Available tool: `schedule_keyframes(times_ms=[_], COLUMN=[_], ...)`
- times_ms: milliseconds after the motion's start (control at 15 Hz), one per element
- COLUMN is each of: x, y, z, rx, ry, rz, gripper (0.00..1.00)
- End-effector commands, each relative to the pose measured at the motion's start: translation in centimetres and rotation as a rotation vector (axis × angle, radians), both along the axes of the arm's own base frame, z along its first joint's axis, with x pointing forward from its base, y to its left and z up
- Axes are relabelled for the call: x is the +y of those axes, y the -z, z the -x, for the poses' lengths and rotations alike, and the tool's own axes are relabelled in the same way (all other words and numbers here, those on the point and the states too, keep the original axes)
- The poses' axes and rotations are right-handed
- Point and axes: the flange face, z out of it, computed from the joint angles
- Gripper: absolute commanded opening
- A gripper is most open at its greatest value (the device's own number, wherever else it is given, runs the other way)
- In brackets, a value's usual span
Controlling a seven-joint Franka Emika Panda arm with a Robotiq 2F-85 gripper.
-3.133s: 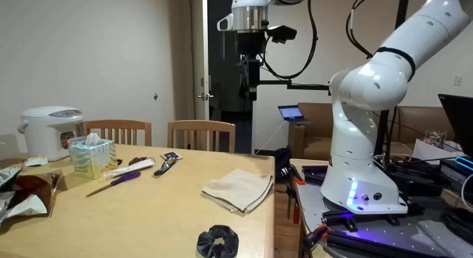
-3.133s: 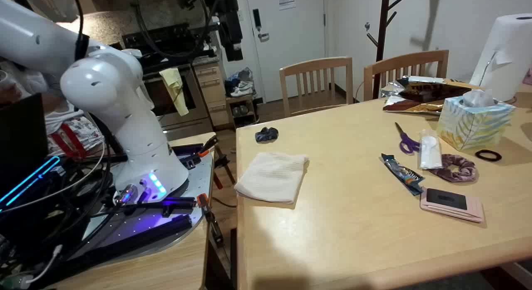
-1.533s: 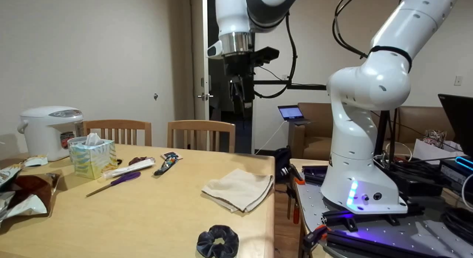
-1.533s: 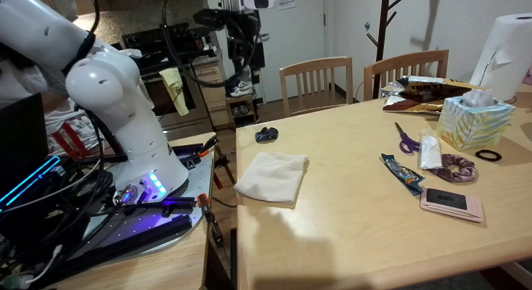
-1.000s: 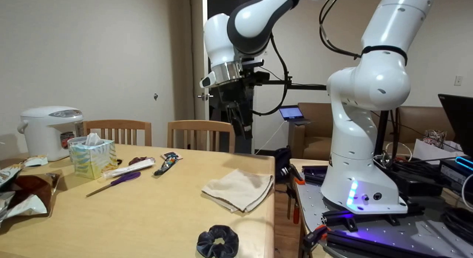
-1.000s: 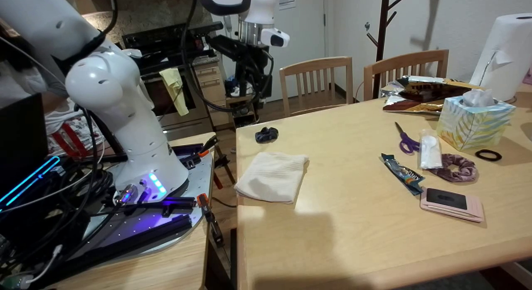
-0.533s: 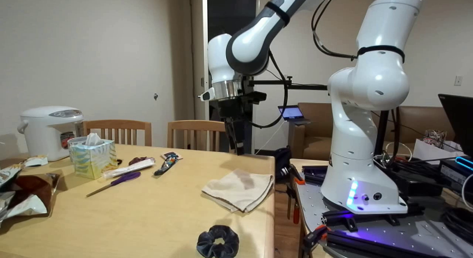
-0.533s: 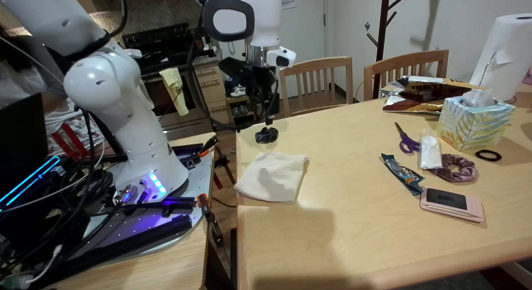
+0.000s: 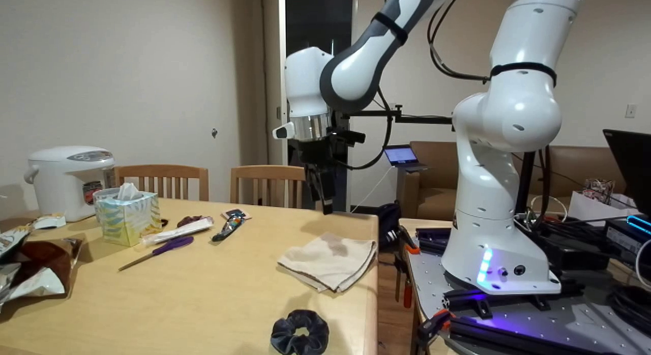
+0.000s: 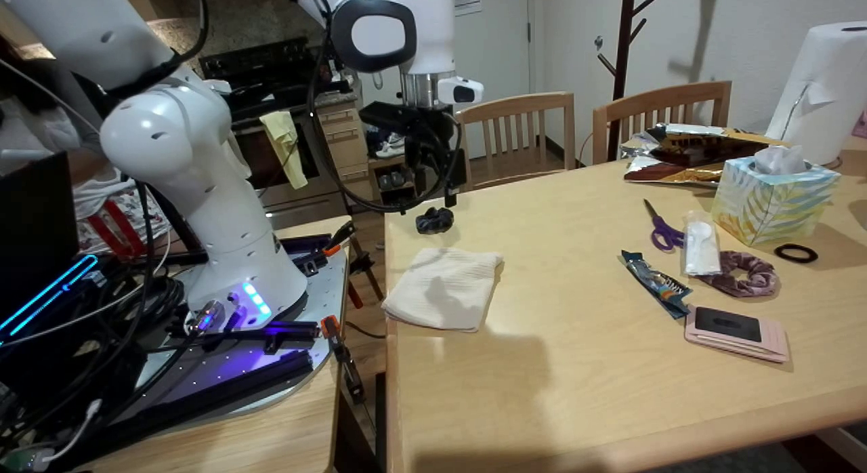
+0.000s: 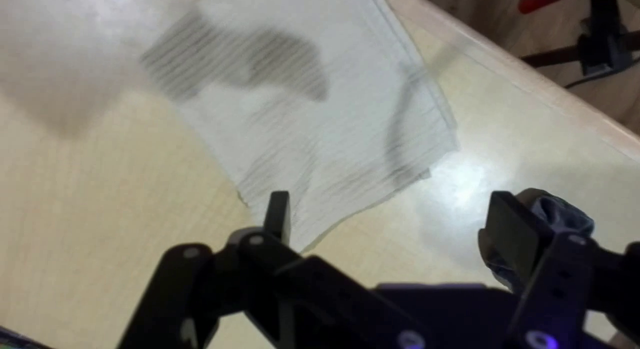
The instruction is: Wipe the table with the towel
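The cream towel lies folded flat on the wooden table near the edge on the robot's side; it shows in both exterior views, towel [image 9: 325, 266] and towel [image 10: 447, 290], on the table [image 9: 203, 294]. In the wrist view the towel [image 11: 345, 119] fills the upper middle, with the gripper's shadow on it. My gripper [image 11: 390, 204] is open and empty, its fingers wide apart. One finger shows over the towel's near corner, the other over a dark scrunchie [image 11: 562, 214]. In an exterior view the gripper [image 9: 323, 210] points down, above the table and apart from the towel.
The dark scrunchie [image 10: 435, 220] lies beside the towel. Farther along the table are purple scissors [image 10: 667, 236], a wrapped bar [image 10: 653, 283], a pink wallet [image 10: 738, 334], a mauve scrunchie [image 10: 742, 275], a tissue box [image 10: 772, 198] and snack bags [image 10: 711, 151].
The arm has come down from high up and reached out over the table, its shadow now on the towel. In the last half second it shifted only slightly. The towel has not moved.
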Motion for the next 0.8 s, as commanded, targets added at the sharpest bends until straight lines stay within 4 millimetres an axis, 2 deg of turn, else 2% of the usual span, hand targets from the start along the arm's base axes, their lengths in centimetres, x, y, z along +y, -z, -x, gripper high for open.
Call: schedule_keyframes(times_ms=[0,400,733], x=[-0.5,-1.9,-4.1], y=[1.1,3.5,6.0], z=[-1.4,-1.3,-0.8], rx=[-0.017,-0.029,-0.044], ry=[-0.047,-0.048,0.019], rz=[0.114,-0.023,-0.144], gripper=[1.0,1.0,1.0])
